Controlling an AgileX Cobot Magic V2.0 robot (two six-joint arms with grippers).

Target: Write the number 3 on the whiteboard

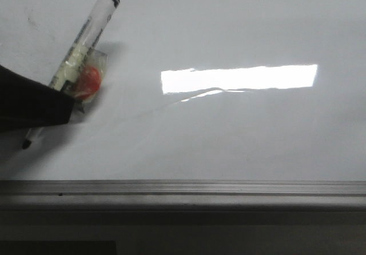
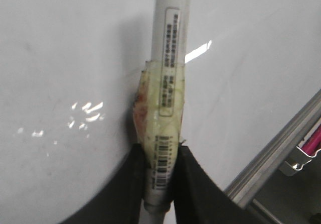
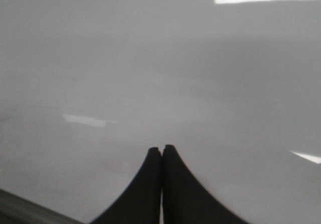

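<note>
Front view: whiteboard [image 1: 229, 135] fills nearly the whole frame, glossy white-grey, with a grey metal edge rail [image 1: 183, 187] running across the lower part. Bright rectangular light reflection [image 1: 239, 78] sits right of centre. No drawn digit shows anywhere on the visible surface; only a faint smudge at upper left.

Left claw [image 1: 54, 95] enters at the left edge of the frame as a dark wedge. It is clamped on a marker [image 1: 86, 38]: white barrel, black cap end pointing to the upper left-centre, body tilted. A yellowish tape wrap [image 1: 71, 66] and a red-orange blob [image 1: 87, 81] sit on the barrel just above the grip. The dark tip [image 1: 27, 143] pokes out below the claw at lower left, at or very near the board; contact cannot be confirmed.

Left wrist view: left claw [image 2: 158, 184] has both fingers [image 2: 193, 184] pressed against the marker [image 2: 170, 28] barrel at the barcode label [image 2: 161, 161]. Tape wrap [image 2: 160, 103] just above the fingers. Edge rail [image 2: 281, 153] runs diagonally at lower right of frame.

Right wrist view: right claw [image 3: 161, 184] has its 2 fingers [image 3: 143, 189] pressed together, nothing between them, over blurred bare whiteboard [image 3: 150, 73].
</note>
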